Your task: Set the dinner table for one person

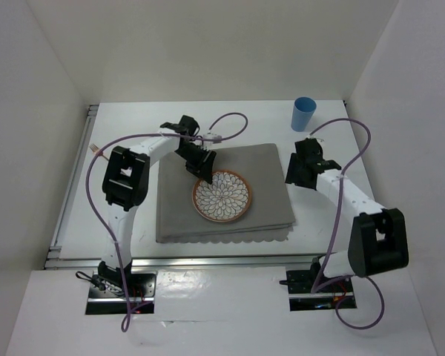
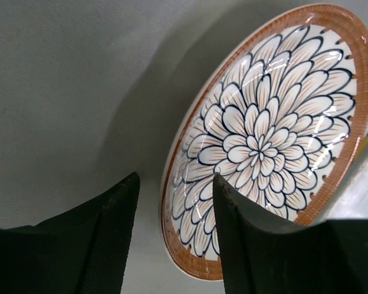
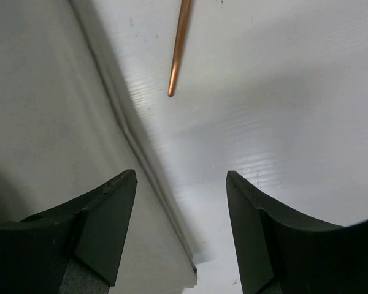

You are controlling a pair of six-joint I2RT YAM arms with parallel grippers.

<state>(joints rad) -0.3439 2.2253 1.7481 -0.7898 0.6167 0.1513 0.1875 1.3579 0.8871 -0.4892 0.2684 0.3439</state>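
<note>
A round plate with a blue-and-brown flower pattern and a brown rim lies on the grey scallop-edged placemat in the middle of the white dinner table. My left gripper is open at the plate's far left rim. In the left wrist view the plate's rim lies between the jaws of my left gripper, with one finger over the mat. My right gripper is open and empty over the mat's right edge. In the right wrist view the right gripper hangs above that edge.
A blue cup stands upright at the back right of the table. The tip of a thin copper-coloured rod lies on the white table beside the mat, ahead of my right gripper. White walls enclose the table on three sides.
</note>
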